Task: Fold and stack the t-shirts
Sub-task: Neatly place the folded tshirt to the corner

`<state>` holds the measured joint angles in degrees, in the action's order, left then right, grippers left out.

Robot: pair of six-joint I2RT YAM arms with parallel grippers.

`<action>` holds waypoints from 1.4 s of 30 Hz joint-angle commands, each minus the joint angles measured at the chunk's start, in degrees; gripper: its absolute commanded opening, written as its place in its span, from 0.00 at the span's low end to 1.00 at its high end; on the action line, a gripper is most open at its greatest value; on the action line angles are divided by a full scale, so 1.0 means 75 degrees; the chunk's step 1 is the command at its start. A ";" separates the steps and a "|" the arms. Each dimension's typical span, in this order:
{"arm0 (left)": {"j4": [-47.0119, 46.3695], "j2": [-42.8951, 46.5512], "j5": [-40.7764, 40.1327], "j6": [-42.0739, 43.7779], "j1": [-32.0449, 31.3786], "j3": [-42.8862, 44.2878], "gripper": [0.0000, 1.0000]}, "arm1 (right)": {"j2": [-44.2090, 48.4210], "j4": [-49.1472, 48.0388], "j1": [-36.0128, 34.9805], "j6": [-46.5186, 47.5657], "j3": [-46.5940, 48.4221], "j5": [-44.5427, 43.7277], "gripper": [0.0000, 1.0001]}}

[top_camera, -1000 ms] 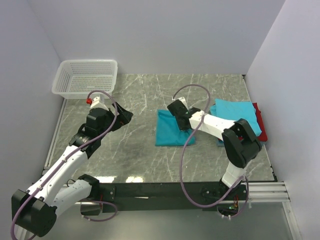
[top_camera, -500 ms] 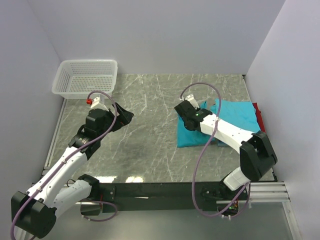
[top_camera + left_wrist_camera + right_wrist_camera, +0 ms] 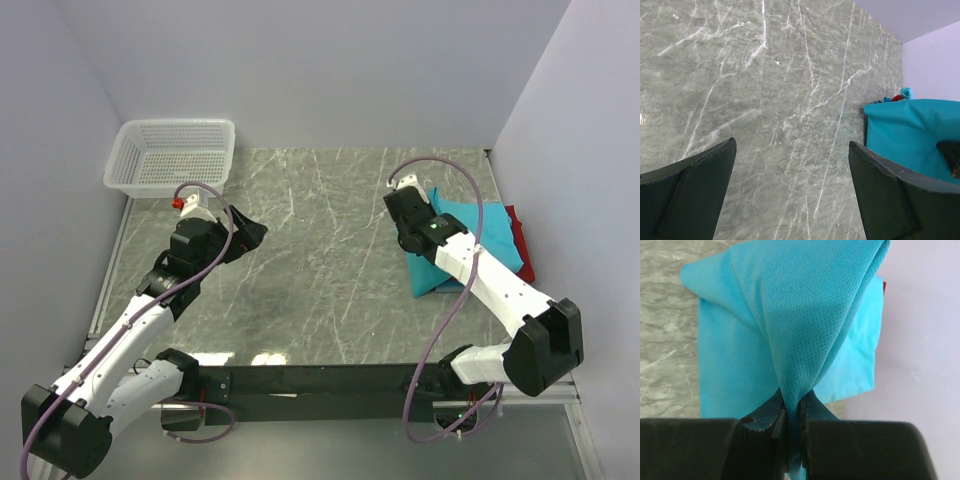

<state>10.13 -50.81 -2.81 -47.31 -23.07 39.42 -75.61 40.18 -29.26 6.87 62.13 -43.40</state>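
Three visible t-shirts point(image 3: 425, 278), one basket point(image 3: 178, 124), two arms point(image 3: 130, 325)

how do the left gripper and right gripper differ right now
The left gripper is wide open and empty; the right gripper is shut on a pinch of the teal t-shirt. The left gripper hangs over bare table on the basket side; the right gripper is beside the folded stack. Both have dark fingers.
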 commanded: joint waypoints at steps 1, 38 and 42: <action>-0.0343 0.0223 0.0093 0.0027 -0.0006 -0.0064 0.99 | 0.0320 0.0080 0.0256 0.0606 0.0539 0.0265 0.00; -0.0214 0.0247 -0.0094 -0.0009 -0.0006 -0.0076 0.99 | 0.1105 0.1088 0.1814 0.1404 0.2486 0.1485 0.00; -0.0249 0.0294 -0.0118 -0.0020 -0.0006 -0.0111 1.00 | 0.1012 0.0900 0.2282 0.1556 0.2463 0.1883 0.00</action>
<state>9.93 -49.36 -3.03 -47.46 -23.07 38.63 -69.08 49.28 -14.35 16.36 79.02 -31.42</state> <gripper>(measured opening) 0.994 0.100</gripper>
